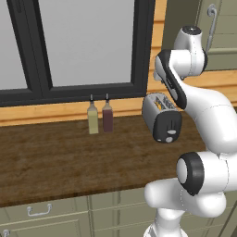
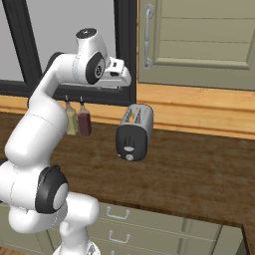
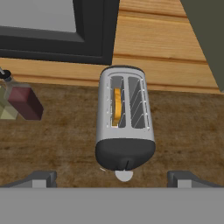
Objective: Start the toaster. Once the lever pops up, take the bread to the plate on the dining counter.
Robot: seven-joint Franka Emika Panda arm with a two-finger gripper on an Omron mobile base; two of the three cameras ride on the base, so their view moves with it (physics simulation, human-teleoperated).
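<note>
No text, brand, number or sign can be read anywhere. The toaster point(image 3: 125, 118) bears no legible label. The two bottles point(image 1: 100, 117) beside it are unmarked too

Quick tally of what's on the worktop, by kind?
Toaster: 1
Bread, in the toaster's left slot: 1
Bottles: 2, one pale, one dark red
Total: 4

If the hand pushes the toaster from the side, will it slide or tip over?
The toaster is long but narrow and fairly tall, so it could tip rather than slide on the flat wooden worktop. Its smooth metal shell may be slippery. The bread slice standing in its left slot might shift.
</note>
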